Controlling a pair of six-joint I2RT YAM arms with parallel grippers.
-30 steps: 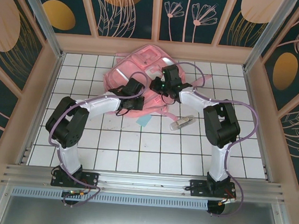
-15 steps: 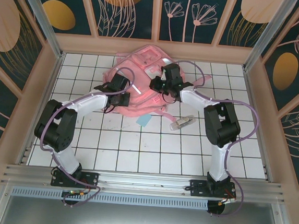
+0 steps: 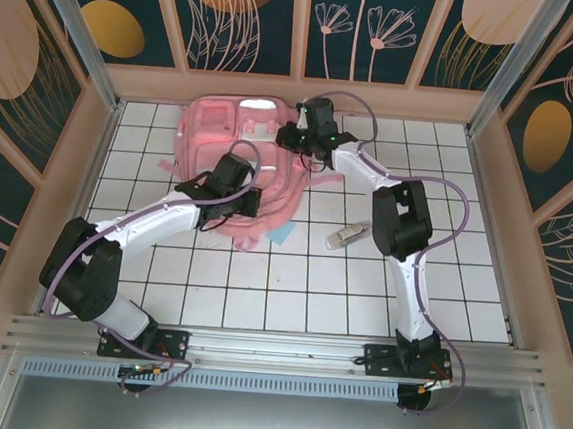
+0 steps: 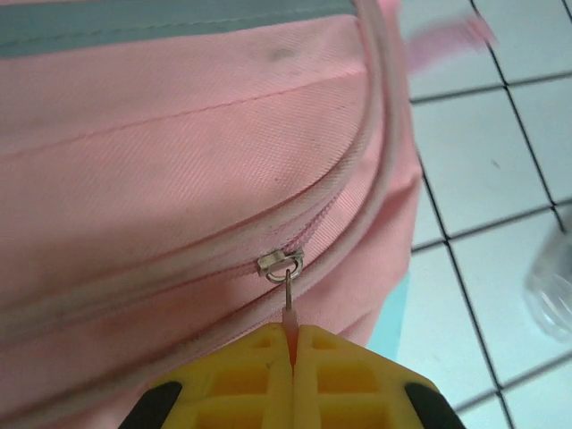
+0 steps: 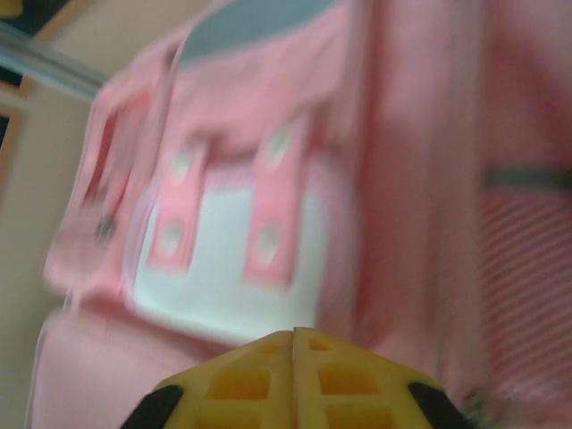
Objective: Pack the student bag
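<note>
- White-tiled tabletop [image 3: 260, 292]: the large pink fabric backpack [image 3: 213, 133] lies at eleven o'clock.
- Left gripper [image 4: 292, 344] is clenched on the small pink zipper pull [image 4: 289, 315]. Zip work is likely in hand; next needs a steady drag along the track.
- Right gripper [image 5: 293, 335], at the bag's two o'clock edge, has its fingers pressed together on nothing visible.

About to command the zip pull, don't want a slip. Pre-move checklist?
1. Left gripper jaws shut on zipper pull: ok.
2. Pull linked to slider on the student bag: ok.
3. Zip track beside slider flat, unsnagged: ok.
4. Right gripper bracing the bag: cannot tell, wrist view blurred.
5. Clear container lying apart from the bag: ok.
</note>
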